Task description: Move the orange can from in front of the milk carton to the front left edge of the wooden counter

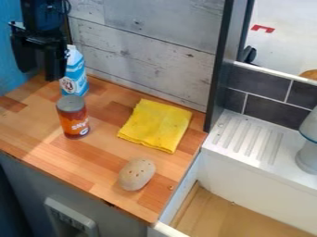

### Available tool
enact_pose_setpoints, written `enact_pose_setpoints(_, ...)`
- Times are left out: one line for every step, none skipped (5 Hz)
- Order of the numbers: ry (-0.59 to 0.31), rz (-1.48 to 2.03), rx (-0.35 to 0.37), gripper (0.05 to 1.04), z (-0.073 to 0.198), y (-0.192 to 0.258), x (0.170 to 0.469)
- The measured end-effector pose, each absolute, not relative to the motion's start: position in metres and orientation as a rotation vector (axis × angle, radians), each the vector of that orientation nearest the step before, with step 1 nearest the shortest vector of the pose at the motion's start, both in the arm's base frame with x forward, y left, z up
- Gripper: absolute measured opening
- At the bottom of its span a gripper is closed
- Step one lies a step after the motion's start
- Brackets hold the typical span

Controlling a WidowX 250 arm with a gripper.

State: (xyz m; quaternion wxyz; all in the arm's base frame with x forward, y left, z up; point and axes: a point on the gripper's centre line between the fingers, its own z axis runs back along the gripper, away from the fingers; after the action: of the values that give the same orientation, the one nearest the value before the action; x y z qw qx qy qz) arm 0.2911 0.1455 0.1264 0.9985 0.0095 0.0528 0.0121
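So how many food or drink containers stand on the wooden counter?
2: the orange can on the left side, and the blue-and-white carton behind it, near the wall.

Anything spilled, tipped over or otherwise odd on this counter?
Nothing really stands out: the can and the carton stand upright, with no spill visible. The yellow cloth lies slightly askew, and the potato-like object has small dark marks.

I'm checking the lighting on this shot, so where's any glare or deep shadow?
Camera view: pale sheen on the brown wooden counter, left of the orange metal can; black robot gripper mostly dark, little surface detail; lower left corner deeply shaded.
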Motion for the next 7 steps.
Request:
enact_pose_setpoints(0.132, 0.022, 0.007, 1.008, 0.117, 0.145, 0.291)
enact_pose_setpoints(0.072, 0.001, 0.009, 1.008, 0.112, 0.144, 0.312)
enact_pose_setpoints(0.030, -0.051, 0.032, 1.008, 0.101, 0.129, 0.338)
enact_pose_setpoints(-0.018, -0.048, 0.031, 1.008, 0.090, 0.123, 0.352)
enact_pose_setpoints(-0.084, 0.004, 0.044, 1.008, 0.084, 0.124, 0.362)
enact_pose_setpoints(-0.125, 0.052, 0.068, 1.008, 0.071, 0.126, 0.363)
enact_pose_setpoints(-0.113, 0.077, 0.086, 1.008, 0.060, 0.128, 0.359)
